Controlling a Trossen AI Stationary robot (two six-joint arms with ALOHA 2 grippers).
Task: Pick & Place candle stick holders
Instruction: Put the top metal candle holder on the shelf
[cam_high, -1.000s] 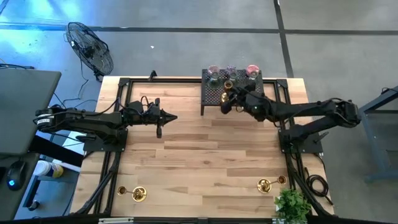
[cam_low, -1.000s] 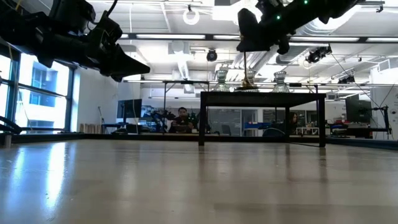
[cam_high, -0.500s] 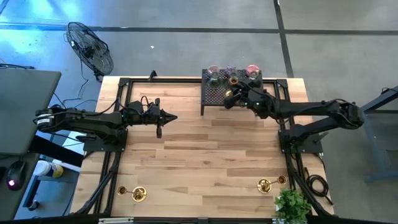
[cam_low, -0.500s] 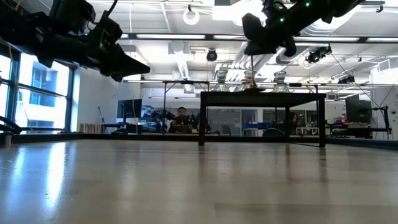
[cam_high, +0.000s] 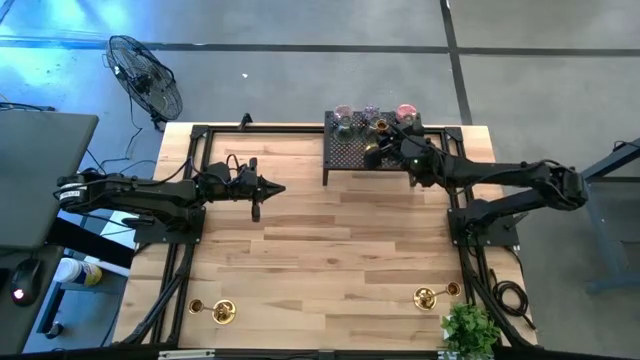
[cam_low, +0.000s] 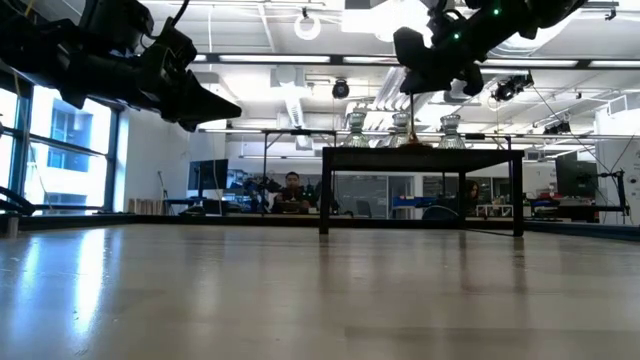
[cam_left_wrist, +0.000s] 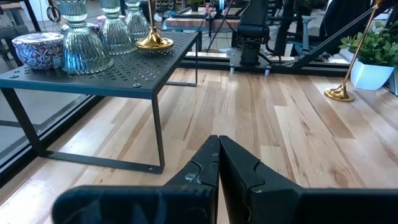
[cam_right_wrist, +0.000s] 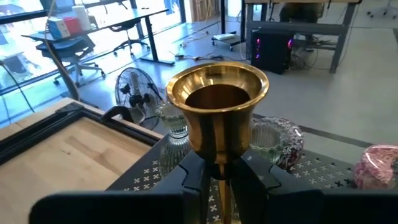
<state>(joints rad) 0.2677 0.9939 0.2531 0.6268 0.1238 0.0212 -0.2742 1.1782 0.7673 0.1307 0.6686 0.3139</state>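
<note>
Fingers open around a brass candle holder, unlabelled, right end effector.

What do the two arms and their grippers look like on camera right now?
Both arms are dark, jointed and slim, with black cables along them. The left gripper has two black, angular fingers tapering to a point. The right gripper has matching black fingers; small green lights show near its wrist.

Bright, even light from ceiling strips in the low view, where the tabletop shows a soft glossy sheen; blue glare tints the high view's upper left; window daylight washes out the right wrist view's upper left
</note>
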